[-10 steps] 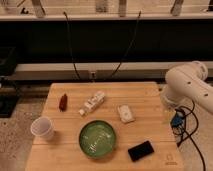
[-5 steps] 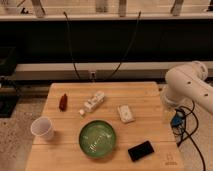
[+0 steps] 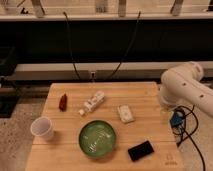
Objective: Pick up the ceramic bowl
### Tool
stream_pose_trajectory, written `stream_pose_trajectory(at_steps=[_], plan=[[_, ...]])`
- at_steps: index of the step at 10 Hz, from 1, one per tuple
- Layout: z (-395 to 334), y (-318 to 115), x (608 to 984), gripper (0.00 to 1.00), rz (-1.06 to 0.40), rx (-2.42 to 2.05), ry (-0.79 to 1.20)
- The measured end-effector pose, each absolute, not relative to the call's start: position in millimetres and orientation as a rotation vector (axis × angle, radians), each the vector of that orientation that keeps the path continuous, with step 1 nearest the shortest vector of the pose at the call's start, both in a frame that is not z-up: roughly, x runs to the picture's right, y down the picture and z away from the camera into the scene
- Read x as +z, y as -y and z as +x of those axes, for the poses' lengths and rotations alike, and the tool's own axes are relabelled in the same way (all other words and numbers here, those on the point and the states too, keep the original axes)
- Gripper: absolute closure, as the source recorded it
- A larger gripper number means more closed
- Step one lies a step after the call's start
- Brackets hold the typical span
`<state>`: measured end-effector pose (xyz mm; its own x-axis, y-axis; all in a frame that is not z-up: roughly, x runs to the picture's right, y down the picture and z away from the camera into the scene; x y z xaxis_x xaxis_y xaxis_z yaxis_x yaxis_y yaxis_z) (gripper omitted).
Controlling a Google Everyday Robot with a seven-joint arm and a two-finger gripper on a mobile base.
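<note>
Only the arm has moved slightly over the last second. The bowl (image 3: 97,138) sits untouched at the near middle of the table (image 3: 150,95). The arm (image 3: 182,87) is at the right edge, its gripper out of frame with jaws wide. The reach has just begun.

On the table (image 3: 150,95), the ceramic bowl (image 3: 97,138) sits near-centre, cup (image 3: 42,128) left, flat device (image 3: 140,150) right. The arm (image 3: 182,87) is at the right edge, gripper out of view.
</note>
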<state>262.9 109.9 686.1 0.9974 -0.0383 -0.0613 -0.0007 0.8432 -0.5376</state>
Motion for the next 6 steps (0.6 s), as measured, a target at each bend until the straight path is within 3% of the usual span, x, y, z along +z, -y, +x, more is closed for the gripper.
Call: stream_pose_trajectory(at_steps=[6], plan=[[228, -117, 691, 0.2, -0.554, -0.183, -0.132]])
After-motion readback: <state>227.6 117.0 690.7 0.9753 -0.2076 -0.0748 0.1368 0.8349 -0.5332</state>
